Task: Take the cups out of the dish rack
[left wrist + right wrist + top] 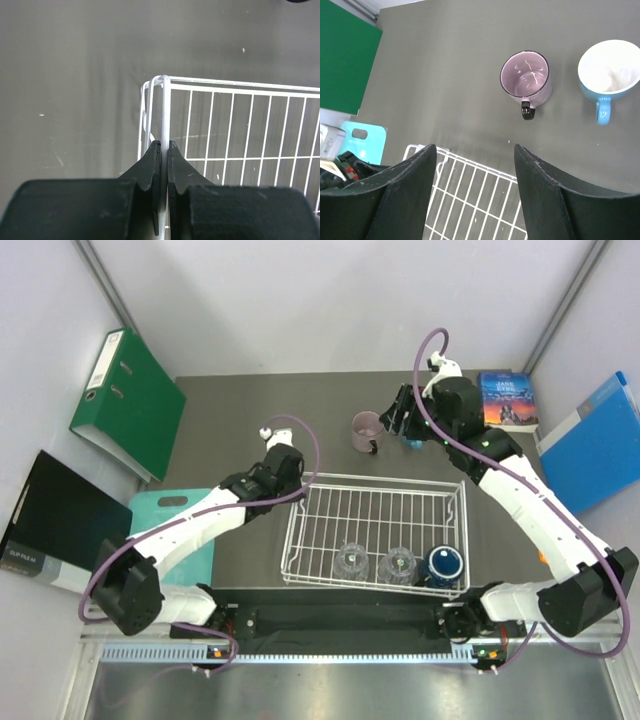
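The white wire dish rack (380, 478) sits mid-table. Along its near side stand two clear glass tumblers (351, 560) (397, 565) and a dark navy mug (444, 563). My left gripper (303, 482) is shut on the rack's rim wire (240, 85) at the far left corner, and its fingertips (155, 150) pinch that wire. My right gripper (400, 420) hangs open and empty above the table behind the rack (461, 162). A mauve-pink mug (526, 75) and a light blue mug (608, 70) stand upright on the table beyond it.
A green binder (128, 400) and a black folder (55, 520) lie at the left, with a teal cutting board (170, 515) under the left arm. A book (508, 400) and a blue folder (595, 440) lie at the right.
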Available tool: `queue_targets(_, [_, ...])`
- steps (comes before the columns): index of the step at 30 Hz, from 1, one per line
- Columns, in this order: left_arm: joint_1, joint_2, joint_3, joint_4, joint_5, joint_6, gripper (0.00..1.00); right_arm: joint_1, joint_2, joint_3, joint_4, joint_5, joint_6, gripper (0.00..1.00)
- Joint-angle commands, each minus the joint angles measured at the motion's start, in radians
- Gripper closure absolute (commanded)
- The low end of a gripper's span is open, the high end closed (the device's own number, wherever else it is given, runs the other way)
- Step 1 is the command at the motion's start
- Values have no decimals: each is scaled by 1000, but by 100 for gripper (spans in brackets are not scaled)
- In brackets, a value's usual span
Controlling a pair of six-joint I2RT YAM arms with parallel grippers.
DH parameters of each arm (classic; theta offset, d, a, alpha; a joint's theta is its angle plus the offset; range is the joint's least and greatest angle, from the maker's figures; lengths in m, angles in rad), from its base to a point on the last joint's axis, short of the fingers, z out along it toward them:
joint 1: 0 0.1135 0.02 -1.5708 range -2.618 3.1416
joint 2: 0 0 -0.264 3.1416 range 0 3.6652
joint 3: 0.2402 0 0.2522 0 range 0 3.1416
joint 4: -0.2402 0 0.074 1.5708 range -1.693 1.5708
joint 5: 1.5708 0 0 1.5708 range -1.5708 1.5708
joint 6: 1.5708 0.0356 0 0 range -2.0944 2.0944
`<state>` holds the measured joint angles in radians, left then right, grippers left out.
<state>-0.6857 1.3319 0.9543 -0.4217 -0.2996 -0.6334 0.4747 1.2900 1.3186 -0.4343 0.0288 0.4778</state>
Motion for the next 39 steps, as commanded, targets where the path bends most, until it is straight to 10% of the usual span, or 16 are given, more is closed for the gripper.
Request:
queue_targets(1, [124, -51, -26, -71, -136, -65, 100, -2, 8, 59, 31, 0, -15, 37])
queue_targets(28, [287, -97, -60, -121, -139, -35, 100, -2, 16, 111, -116, 158, -67, 35])
queue_targets(39, [287, -54, -46, -86, -104, -32, 100, -5, -207, -179, -336, 238, -22, 34])
